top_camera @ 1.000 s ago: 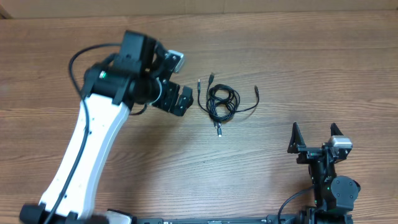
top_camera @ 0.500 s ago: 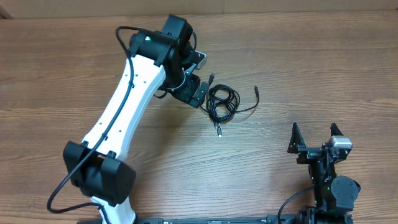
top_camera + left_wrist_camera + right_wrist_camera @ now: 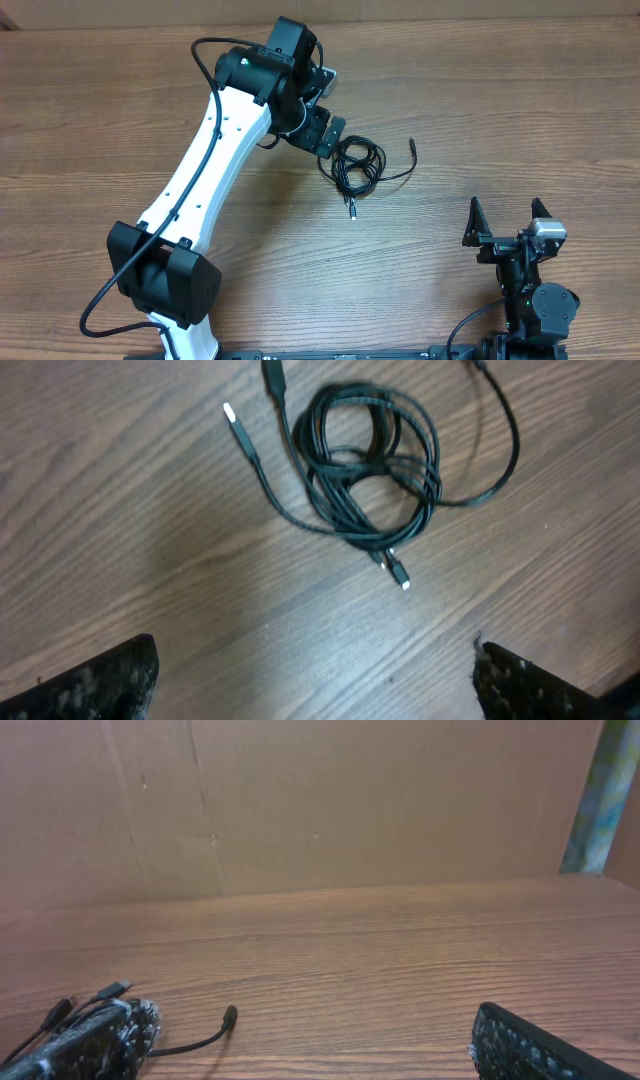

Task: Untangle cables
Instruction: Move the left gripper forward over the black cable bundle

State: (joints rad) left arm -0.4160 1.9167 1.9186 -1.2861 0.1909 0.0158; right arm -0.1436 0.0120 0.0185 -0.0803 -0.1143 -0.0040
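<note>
The cables (image 3: pixel 358 165) lie as one tangled black bundle on the wooden table, with loose plug ends sticking out to the left, right and front. My left gripper (image 3: pixel 328 132) hovers just left of and behind the tangle, open and empty. In the left wrist view the cables (image 3: pixel 370 470) sit ahead of the left gripper (image 3: pixel 315 660), whose fingertips (image 3: pixel 110 680) stand wide apart over bare wood. My right gripper (image 3: pixel 505 215) rests open near the front right, far from the bundle. In the right wrist view the right gripper (image 3: pixel 315 1025) holds nothing, and a cable end (image 3: pixel 228 1017) shows at the left.
The wooden table (image 3: pixel 520 90) stretches all round the bundle. A brown cardboard wall (image 3: pixel 330 800) stands behind the table's far edge. The left arm's white link (image 3: pixel 200 190) crosses the left half of the table.
The left arm has shifted slightly to the right, keeping its open gripper right beside the cables. The right arm and the cables have not moved.
</note>
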